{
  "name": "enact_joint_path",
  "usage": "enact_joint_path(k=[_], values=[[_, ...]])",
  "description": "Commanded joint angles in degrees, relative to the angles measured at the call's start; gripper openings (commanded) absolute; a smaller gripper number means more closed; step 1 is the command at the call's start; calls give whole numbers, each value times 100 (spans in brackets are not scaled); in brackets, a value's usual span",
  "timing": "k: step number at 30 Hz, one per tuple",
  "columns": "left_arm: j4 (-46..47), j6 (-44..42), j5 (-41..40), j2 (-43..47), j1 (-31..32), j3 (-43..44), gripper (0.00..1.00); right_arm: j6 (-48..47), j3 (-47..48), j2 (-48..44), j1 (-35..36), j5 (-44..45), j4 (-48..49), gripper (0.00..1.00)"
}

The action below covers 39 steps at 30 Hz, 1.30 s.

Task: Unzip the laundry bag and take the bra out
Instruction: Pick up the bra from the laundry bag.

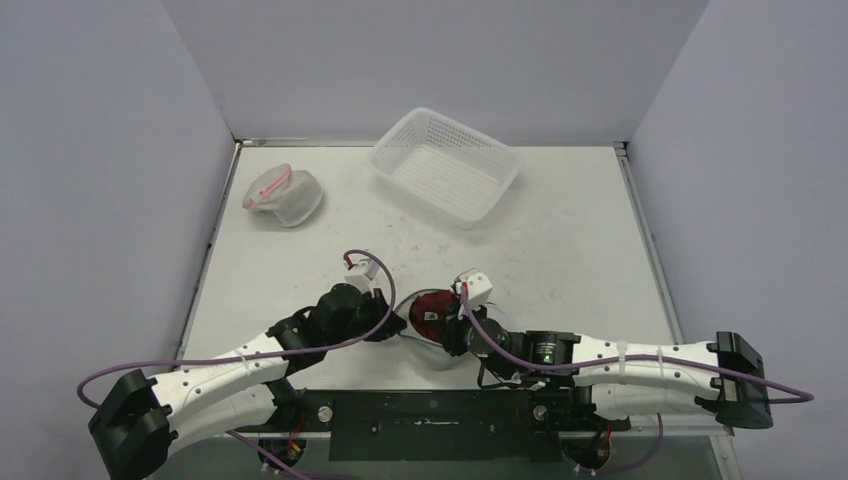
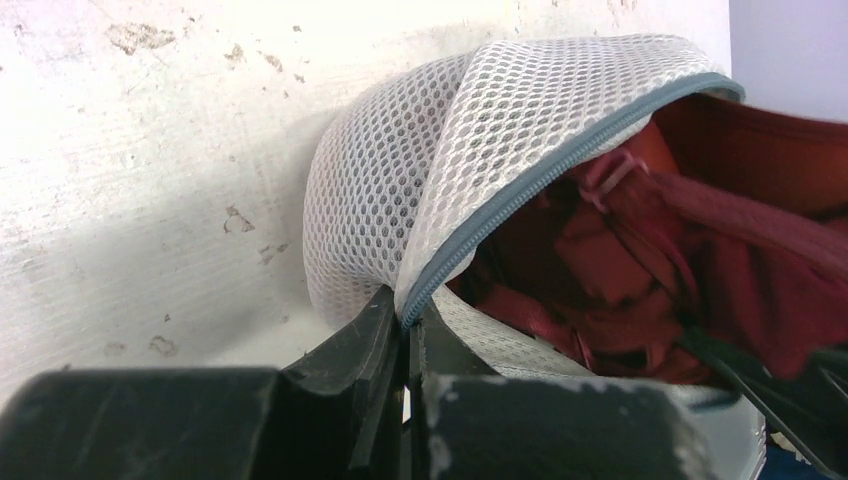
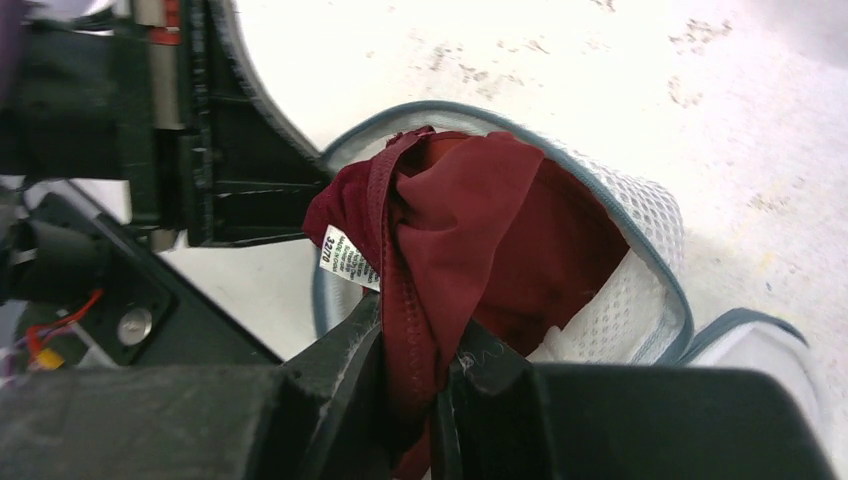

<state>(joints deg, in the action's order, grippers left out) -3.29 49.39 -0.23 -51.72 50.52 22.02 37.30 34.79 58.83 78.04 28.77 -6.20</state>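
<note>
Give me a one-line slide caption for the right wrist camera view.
Right gripper pinches the red bra, half out of the unzipped mesh bag.

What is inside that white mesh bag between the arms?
A dark red bra, bunched up and spilling from the open zip; the right gripper pinches it. Anything deeper in the bag is covered by it.

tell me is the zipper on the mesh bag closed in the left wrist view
No, the zipper of the laundry bag gapes open, showing the red bra inside, with the left gripper pinching its edge.
</note>
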Motion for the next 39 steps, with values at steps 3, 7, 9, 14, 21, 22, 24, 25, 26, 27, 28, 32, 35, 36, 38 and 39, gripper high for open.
enact_joint_path(k=[3, 7, 9, 14, 21, 22, 24, 25, 26, 27, 28, 32, 35, 36, 38, 39], values=[[62, -35, -238, -308, -35, 446, 0, -467, -72, -692, -153, -1073, 768, 5], [171, -34, -209, -473, -37, 552, 0, -424, -179, -1046, -278, -1409, 1170, 5], [196, -34, -202, -531, -41, 627, 0, -416, -155, -1127, -358, -1547, 1264, 5], [215, -34, -249, -585, -44, 719, 0, -476, 23, -1197, -467, -1824, 1373, 5], [147, 12, -426, -537, -56, 718, 0, -842, 796, -1369, -557, -1880, 957, 5], [135, 22, -454, -518, -57, 716, 0, -887, 881, -1370, -561, -1868, 906, 5], [132, 56, -483, -482, -61, 707, 0, -937, 1001, -1382, -579, -1816, 887, 5], [138, 69, -491, -448, -63, 705, 0, -943, 1019, -1392, -579, -1757, 913, 5], [140, 83, -495, -414, -66, 707, 0, -944, 994, -1412, -579, -1704, 984, 5], [141, 95, -503, -378, -72, 707, 0, -936, 942, -1432, -579, -1629, 1060, 5], [143, 97, -511, -343, -75, 714, 0, -914, 874, -1475, -579, -1549, 1169, 5], [111, 102, -538, -217, -77, 711, 0, -865, 446, -1757, -575, -1209, 1795, 5], [70, 106, -569, -197, -77, 699, 0, -891, 364, -1838, -579, -1002, 1957, 5], [38, 118, -590, -209, -82, 694, 0, -911, 393, -1824, -579, -934, 1926, 5], [-22, 132, -635, -211, -83, 681, 0, -981, 526, -1794, -579, -745, 1809, 5], [-63, 151, -665, -197, -94, 674, 0, -1030, 622, -1789, -579, -606, 1722, 5]])
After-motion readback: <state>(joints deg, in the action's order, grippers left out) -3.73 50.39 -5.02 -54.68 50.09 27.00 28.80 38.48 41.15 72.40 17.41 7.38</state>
